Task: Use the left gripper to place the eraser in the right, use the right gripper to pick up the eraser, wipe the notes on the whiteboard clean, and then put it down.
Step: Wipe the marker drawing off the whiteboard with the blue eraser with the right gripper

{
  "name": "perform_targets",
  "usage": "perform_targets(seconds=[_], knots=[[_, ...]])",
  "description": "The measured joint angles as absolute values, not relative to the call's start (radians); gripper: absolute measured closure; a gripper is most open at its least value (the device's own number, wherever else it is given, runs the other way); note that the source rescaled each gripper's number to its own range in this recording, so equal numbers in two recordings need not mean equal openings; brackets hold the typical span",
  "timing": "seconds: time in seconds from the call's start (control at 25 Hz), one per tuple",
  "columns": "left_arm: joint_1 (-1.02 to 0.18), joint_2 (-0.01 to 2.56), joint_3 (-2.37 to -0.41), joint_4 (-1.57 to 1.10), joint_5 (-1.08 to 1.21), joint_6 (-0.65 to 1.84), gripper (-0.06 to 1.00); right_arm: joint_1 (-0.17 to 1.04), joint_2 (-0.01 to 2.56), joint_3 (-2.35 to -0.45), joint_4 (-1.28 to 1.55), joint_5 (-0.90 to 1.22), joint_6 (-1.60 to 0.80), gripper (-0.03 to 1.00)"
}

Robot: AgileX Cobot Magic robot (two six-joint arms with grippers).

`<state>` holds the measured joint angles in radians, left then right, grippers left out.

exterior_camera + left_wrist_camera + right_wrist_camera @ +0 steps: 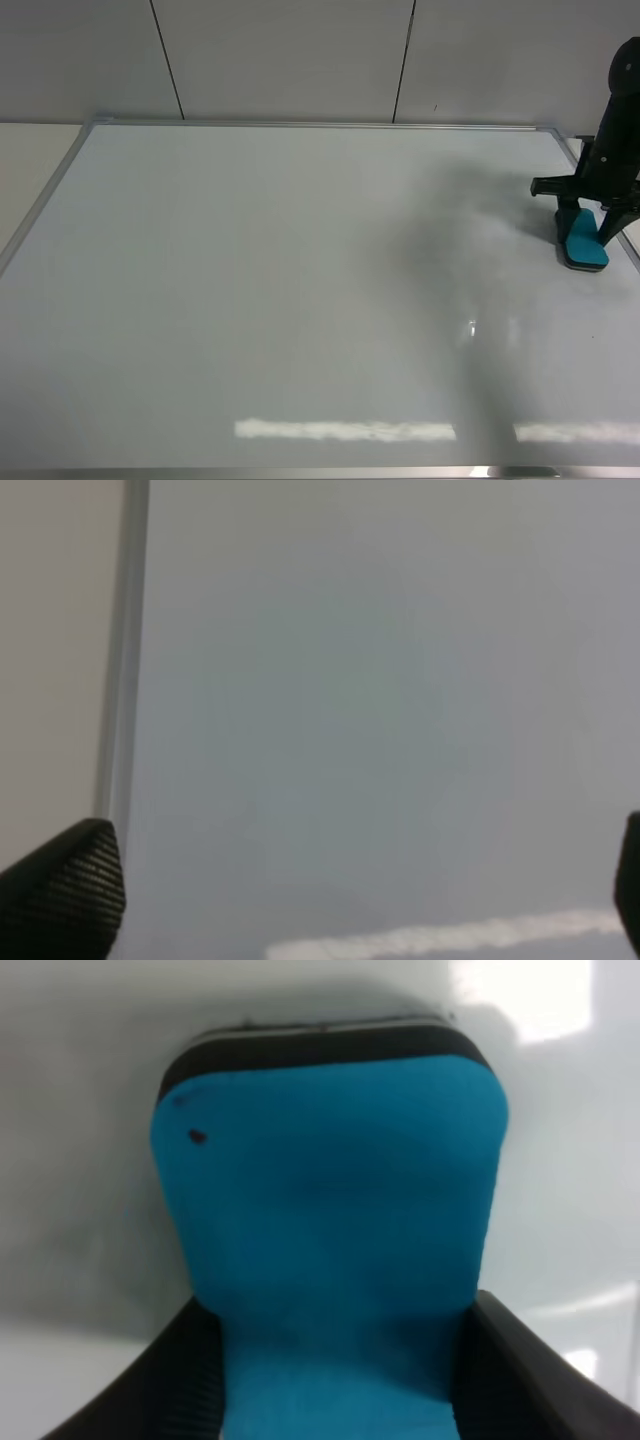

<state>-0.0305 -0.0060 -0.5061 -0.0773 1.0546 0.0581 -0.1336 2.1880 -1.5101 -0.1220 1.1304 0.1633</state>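
The whiteboard (250,280) fills the exterior high view, glossy white with a thin silver frame. The notes do not show in any view. The teal-blue eraser (580,246) sits at the board's right side, close to the right frame, its dark felt underside down on the white surface. My right gripper (588,226) stands over it, shut on the eraser. The right wrist view shows the eraser (330,1240) between the two black fingers (170,1385). My left gripper (350,890) is open over bare whiteboard (350,680), holding nothing, and it is outside the exterior high view.
The board's silver frame edge (125,660) runs beside the left gripper, with a beige table beyond it. A grey panelled wall (300,50) stands behind the board. The right arm's shadow falls across the board's middle right.
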Motion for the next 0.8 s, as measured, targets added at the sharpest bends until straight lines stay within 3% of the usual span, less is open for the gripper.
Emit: perform_targets(seconds=[0.36, 0.64, 0.8], knots=[[-0.030, -0.006, -0.506, -0.077, 1.055, 0.058, -0.05, 0.006, 2.191, -1.507, -0.188, 1.130, 0.126, 0.91], [-0.030, -0.006, -0.506, -0.077, 1.055, 0.058, -0.05, 0.159, 2.188, -1.507, 0.000, 1.028, 0.085, 0.91], [-0.030, -0.006, -0.506, -0.077, 1.055, 0.058, -0.05, 0.161, 2.188, -1.507, 0.069, 0.988, 0.057, 0.91]])
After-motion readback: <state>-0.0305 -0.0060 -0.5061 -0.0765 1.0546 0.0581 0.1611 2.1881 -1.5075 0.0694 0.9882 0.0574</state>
